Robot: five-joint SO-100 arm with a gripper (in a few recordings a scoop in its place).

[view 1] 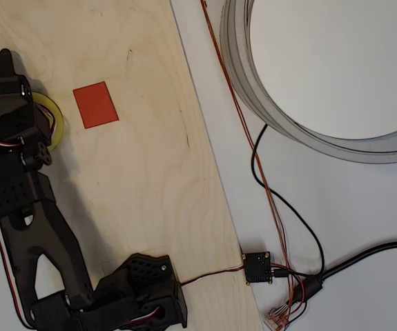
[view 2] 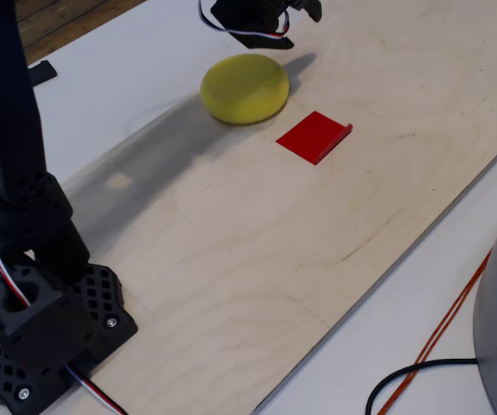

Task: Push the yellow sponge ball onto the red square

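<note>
One ball, one square, one gripper on plywood.
Overhead view: gripper [view 1: 6, 65] reaching past the yellow sponge ball [view 1: 54, 117], finger spread not discernible; the red square [view 1: 95, 104] lies just right of the fingers, apart from the ball.

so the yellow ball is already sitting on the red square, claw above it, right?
Not quite. The yellow ball sits beside the red square, with bare wood between them, as the fixed view shows. The claw is beyond the ball, not above it.
</note>
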